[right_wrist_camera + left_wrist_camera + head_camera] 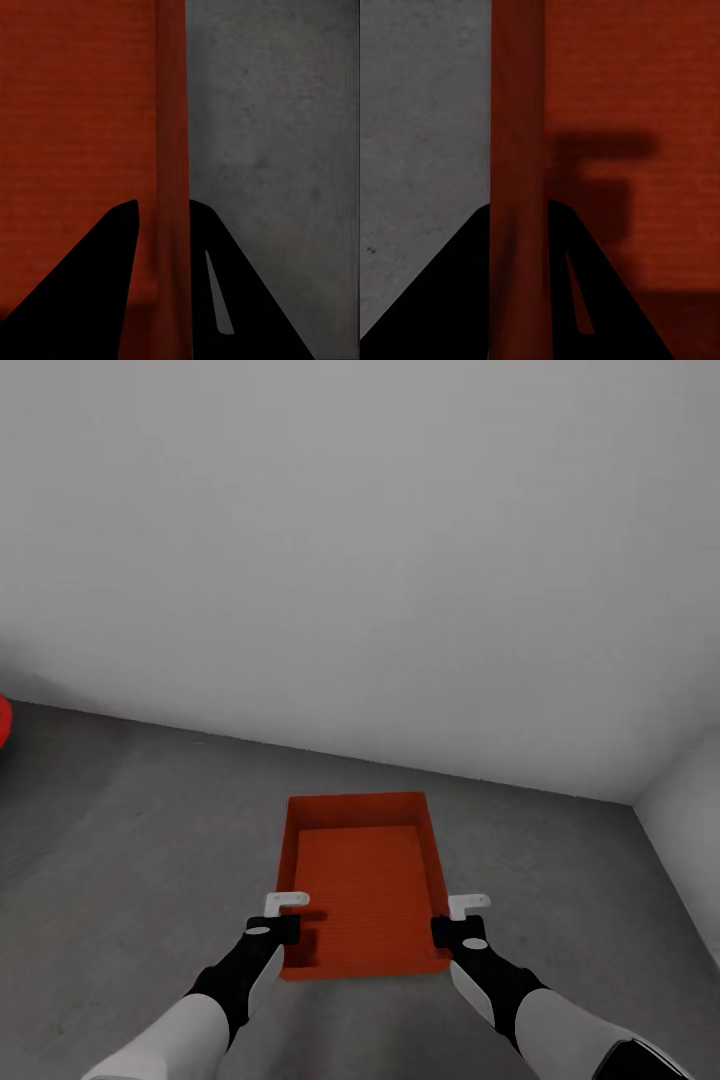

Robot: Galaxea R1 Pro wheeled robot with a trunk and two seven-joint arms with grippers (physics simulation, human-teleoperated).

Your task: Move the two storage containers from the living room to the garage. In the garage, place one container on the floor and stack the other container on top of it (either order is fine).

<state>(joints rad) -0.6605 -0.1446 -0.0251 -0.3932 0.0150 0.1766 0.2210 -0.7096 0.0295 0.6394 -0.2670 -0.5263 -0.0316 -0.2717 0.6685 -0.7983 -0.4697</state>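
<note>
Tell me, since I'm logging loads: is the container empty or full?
Empty: the container's bare orange bottom shows in the head view, with nothing in it.

Your orange-red, thin-walled, lidless rectangular storage container [365, 880] is held up above the dark grey mottled concrete floor [130, 830], dead ahead at twelve o'clock, its long sides running away from you toward the plain pale grey wall [360, 550] behind it. Your left gripper [283, 912] is at the container's left wall near the corner closest to you, jaws astride that wall; your right gripper [462, 916] likewise straddles the right wall. A side wall [690, 830] stands at two o'clock.
</note>
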